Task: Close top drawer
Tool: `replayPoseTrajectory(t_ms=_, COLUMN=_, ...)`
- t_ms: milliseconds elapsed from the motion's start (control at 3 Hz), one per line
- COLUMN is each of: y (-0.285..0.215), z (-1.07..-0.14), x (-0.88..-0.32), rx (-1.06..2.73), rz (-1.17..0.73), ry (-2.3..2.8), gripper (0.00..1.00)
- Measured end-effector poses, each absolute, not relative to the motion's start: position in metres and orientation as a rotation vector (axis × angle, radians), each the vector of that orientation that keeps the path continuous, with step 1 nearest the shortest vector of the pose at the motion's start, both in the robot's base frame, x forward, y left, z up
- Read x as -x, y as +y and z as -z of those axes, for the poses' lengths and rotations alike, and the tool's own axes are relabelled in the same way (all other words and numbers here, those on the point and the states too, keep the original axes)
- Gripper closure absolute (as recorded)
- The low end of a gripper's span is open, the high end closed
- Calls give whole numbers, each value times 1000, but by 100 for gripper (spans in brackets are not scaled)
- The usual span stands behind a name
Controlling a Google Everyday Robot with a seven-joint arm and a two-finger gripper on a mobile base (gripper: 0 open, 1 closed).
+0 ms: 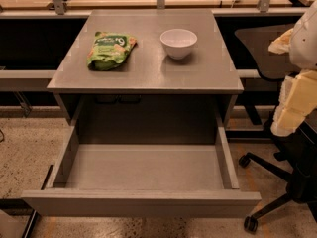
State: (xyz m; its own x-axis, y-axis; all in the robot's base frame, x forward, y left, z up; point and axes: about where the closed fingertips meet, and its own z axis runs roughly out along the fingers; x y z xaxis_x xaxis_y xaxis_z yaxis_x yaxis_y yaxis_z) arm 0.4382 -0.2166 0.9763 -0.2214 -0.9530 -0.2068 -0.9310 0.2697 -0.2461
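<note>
Beneath the countertop (148, 71), top drawer (143, 203) juts open near end effector (293, 103), grip wide open.

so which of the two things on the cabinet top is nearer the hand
The white bowl, on the right of the cabinet top. The green snack bag lies left of it, farther from the hand at the picture's right edge.

The arm (307, 36) shows at the right edge, white and rounded, with the pale end effector (293, 105) hanging just below it, pointing downward.
</note>
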Motion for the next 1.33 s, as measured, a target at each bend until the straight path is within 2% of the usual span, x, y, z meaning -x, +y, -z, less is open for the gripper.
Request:
replayPoseTrajectory(t_ms=333, y=-217, z=-976, x=-438, rx=1724, rz=99, ry=2231, gripper=0)
replayPoseTrajectory(t_ms=667, y=-216, z=-979, x=-438, rx=1720, rz=106, ry=2225, gripper=13)
replayPoseTrajectory(t_ms=1333, y=-208, z=-948, x=-427, rx=1668, rz=-54, ry=2259, gripper=61)
